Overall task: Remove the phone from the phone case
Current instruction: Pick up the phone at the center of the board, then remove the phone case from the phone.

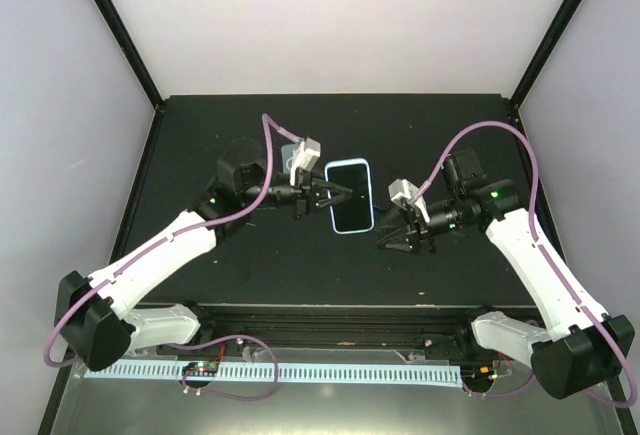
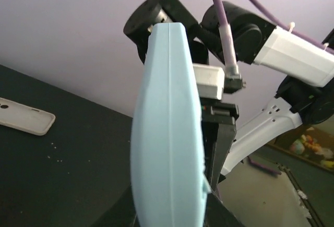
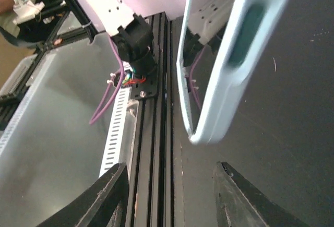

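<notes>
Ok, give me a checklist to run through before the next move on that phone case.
1. Left gripper closed on the phone case edge: ok.
2. Right gripper open, nothing between its fingers: ok.
3. Case corner ahead of the right gripper and apart from it: ok.
4. Phone out of the case: not ok, the blue rim frames the screen.
5. Left hold firm enough to pull against: cannot tell.

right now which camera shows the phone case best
Top external: the whole phone case shows, screen up, blue rim all round. Left wrist gives only its blue side edge, close up. Right wrist catches one blurred end.
</notes>
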Tool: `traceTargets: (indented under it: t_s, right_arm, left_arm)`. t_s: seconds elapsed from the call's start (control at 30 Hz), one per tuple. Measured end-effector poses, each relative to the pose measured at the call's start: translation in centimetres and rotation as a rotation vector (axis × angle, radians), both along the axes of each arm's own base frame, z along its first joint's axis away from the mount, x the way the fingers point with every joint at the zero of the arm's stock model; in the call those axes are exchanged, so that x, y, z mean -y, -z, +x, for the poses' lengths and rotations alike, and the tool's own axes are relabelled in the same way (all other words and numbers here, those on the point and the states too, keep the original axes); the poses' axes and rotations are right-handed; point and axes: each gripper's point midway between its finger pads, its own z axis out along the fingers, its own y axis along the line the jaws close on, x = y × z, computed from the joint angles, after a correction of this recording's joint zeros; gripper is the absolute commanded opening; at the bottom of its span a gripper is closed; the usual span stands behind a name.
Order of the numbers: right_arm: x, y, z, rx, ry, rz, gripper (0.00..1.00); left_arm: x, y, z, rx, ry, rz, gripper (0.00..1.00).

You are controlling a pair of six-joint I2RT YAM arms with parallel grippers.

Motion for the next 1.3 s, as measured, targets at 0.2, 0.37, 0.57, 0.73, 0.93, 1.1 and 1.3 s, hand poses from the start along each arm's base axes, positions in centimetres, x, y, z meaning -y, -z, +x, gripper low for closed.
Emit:
traceTargets:
  t_s: [0.2,0.37,0.57,0.73,0.93,1.1,1.3]
  right_arm:
    - [0.1,0.1,-0.9,0.090,-0.029,-0.051,0.42]
    - [-0.7,-1.9,-0.8,0.177,-0.046,-0.040,0.35]
    - [-1.5,-1.8,-1.2,0.174,-0.050,-0.059,0.36]
    - [-1.8,-2.2,-2.1,0.188,-0.062,-0.060,0.28]
    - [-2.0,-2.1,-2.3,0.206,-0.070,-0.081,0.18]
    - [-2.0,-2.0,-2.3,0.214,-0.083,-0.097,0.14]
    - [-2.0,-1.9,-2.4,0.207,-0.088,-0.103,0.11]
  left_arm:
    - [0.5,-1.0,0.2,-0.085,0.128,-0.032,0.02]
    - [0.2,-0.7,-0.9,-0.105,0.208,-0.064,0.02]
    - [-0.4,-0.3,-1.5,-0.131,0.229,-0.070,0.02]
    - [-0.6,-1.1,-2.0,-0.124,0.249,-0.092,0.02]
    - [-0.9,-1.5,-2.3,-0.124,0.253,-0.102,0.02]
    - [-1.0,-1.5,-2.3,-0.127,0.250,-0.102,0.02]
    - [-1.1,-1.5,-2.4,-0.125,0.257,-0.102,0.02]
